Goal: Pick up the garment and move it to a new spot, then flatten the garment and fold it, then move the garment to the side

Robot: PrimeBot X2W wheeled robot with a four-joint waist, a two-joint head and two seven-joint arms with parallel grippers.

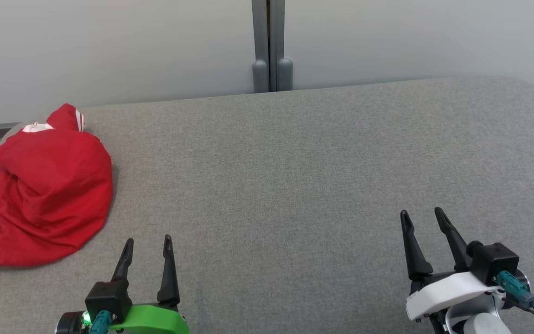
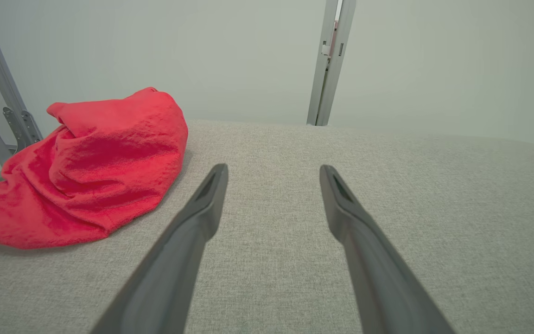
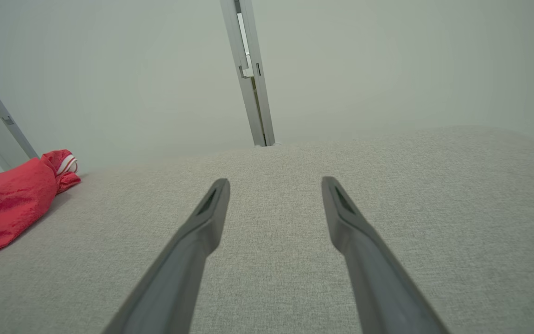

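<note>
Grey fabric tabletop (image 1: 295,185) w/ pale wall (image 1: 109,46) behind, grey vertical post (image 1: 269,46) at ctr rear.

Garment (image 1: 47,185): red cloth, soft, matt, crumpled. Table (image 1: 295,176): grey woven fabric, coarse. Fingers (image 2: 193,232): dark matt plastic.

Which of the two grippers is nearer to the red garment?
The left gripper, on the green mount: the red garment lies just ahead to its left. The right gripper, on the white mount, is far across the grey table.

no readable text, labels or numbers
</note>
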